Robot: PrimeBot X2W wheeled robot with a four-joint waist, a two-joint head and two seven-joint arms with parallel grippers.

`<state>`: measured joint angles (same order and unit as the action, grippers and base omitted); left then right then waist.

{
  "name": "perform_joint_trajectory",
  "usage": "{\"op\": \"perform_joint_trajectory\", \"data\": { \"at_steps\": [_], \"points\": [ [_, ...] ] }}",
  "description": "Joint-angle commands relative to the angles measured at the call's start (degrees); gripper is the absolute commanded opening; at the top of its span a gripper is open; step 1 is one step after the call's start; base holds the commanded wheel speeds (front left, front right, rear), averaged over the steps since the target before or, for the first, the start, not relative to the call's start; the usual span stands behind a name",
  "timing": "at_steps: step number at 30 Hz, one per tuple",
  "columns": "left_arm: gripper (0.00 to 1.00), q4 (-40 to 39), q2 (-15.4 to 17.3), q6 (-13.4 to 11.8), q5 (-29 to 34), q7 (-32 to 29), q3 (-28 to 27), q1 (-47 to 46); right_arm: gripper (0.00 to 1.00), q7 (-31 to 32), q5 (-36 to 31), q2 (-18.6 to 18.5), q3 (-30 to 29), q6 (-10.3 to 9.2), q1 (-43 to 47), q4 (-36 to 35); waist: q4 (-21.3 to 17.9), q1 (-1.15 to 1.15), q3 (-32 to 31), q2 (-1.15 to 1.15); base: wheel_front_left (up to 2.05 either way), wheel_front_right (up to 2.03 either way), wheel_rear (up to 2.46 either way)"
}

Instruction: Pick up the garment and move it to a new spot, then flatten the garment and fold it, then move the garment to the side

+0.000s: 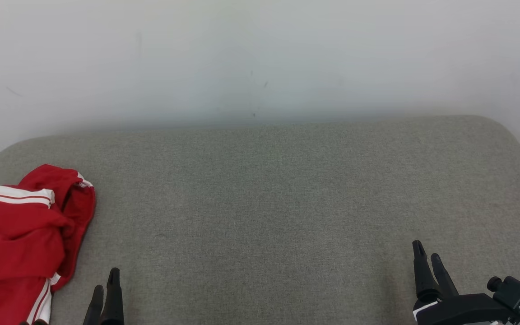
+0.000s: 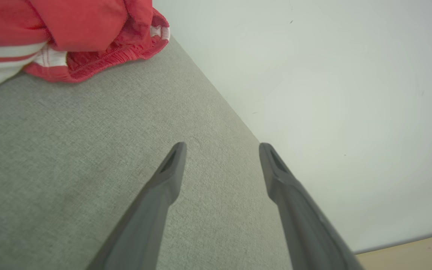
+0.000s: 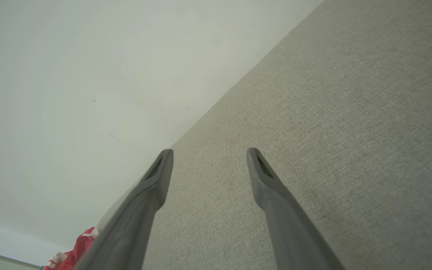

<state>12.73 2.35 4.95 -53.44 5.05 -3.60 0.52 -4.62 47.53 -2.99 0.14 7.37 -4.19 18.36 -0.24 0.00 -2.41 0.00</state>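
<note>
Pickup seemingly hadn't begun: left gripper (image 1: 106,280) and right gripper (image 1: 426,250) gaped wide, empty; red garment (image 1: 20,234) lay just outside the left jaws, needing a reach.

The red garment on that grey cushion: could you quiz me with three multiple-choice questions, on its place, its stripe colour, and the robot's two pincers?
1. Where on the grey fabric surface is the crumpled red striped garment?
A. the robot's left end
B. the middle
C. the robot's right end
2. Its stripes are:
A. blue
B. white
C. black
3. The left gripper and right gripper are:
A. both shut
B. one holding cloth
C. both open, empty
Answers: 1 A, it lies at the head view's left; 2 B, white bands cross the red; 3 C, each wrist view shows spread fingers, nothing between.
</note>
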Motion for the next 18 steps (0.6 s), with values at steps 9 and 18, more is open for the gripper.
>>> {"op": "perform_joint_trajectory", "data": {
  "at_steps": [9, 18],
  "points": [
    [1.00, -1.0, 0.4, -0.3, 7.7, 1.8, 0.3, 0.7, 1.00, -1.5, -8.3, 0.0, 0.3, 0.14, 0.4, -1.0, -0.1, 0.00, -0.4, 0.00, 0.00, 0.00, 0.00],
    [1.00, -0.7, 0.5, 0.0, 15.4, 3.3, 0.8, 1.2, 1.00, -2.6, -15.0, 0.1, 0.5, 0.15, 0.7, -0.7, -0.1, 0.00, -0.8, 0.00, 0.00, 0.00, 0.00]
  ]
}}
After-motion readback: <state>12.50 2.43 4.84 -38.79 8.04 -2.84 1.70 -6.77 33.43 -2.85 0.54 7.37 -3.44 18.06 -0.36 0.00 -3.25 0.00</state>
